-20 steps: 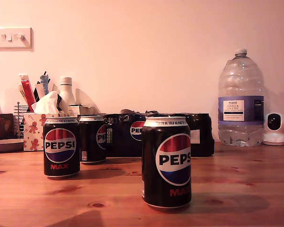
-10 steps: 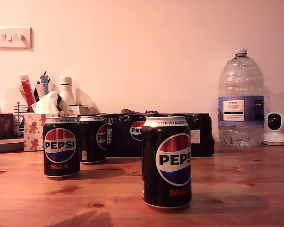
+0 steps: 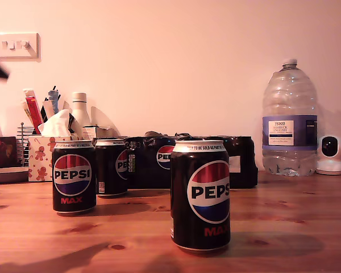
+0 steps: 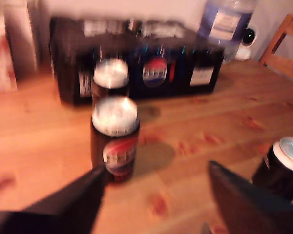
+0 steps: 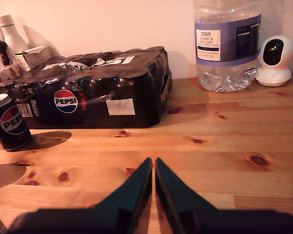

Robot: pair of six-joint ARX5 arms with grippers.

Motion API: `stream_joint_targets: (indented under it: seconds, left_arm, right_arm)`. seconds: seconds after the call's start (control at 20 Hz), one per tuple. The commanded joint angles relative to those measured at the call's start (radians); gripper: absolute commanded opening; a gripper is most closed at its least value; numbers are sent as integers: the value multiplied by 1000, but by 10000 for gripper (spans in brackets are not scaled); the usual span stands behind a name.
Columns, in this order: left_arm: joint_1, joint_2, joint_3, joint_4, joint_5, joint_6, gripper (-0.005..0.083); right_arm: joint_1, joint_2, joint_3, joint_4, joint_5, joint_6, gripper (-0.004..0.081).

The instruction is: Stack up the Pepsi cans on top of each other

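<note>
Exterior view: three Pepsi cans (image 3: 200, 195) stand upright and apart on the wooden surface (image 3: 284, 222); a tissue box (image 3: 44, 156) holds tissues. First wrist view: first tool (image 4: 158, 178) wide open, empty, above the surface. Second wrist view: second tool (image 5: 153, 170) closed, empty.

Blurred Pepsi cans (image 4: 114, 137) (first wrist view)

Blurred view along my first gripper (image 4: 154, 183), black fingers spread apart, nothing between them.

Two black aluminium Pepsi cans with silver tops stand upright on the wooden table (image 4: 195, 131), the nearer can (image 4: 115, 139) just in front of the farther can (image 4: 110, 78). A third black can (image 4: 283, 168) stands apart beside one finger. Behind lies the black shrink-wrapped Pepsi multipack (image 4: 136, 58).
</note>
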Motion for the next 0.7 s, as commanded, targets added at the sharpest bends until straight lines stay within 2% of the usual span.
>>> stream_joint_targets:
  seconds: [0.0, 0.05, 0.1, 0.25, 0.65]
  left_arm:
    - [-4, 53, -20, 56, -1, 17, 761]
    - [-4, 88, -20, 91, -1, 17, 761]
    - [-4, 129, -20, 134, -1, 106, 761]
    - [-4, 259, -20, 290, -5, 175, 761]
    - [-2, 633, -20, 704, -16, 198, 761]
  right_arm:
    - [-6, 0, -18, 7, -6, 3, -12]
    - [-6, 0, -18, 6, -6, 3, -12]
    - [-6, 0, -18, 5, -6, 3, -12]
    - [-6, 0, -18, 3, -6, 3, -12]
    - [-6, 0, -18, 2, -7, 3, -12]
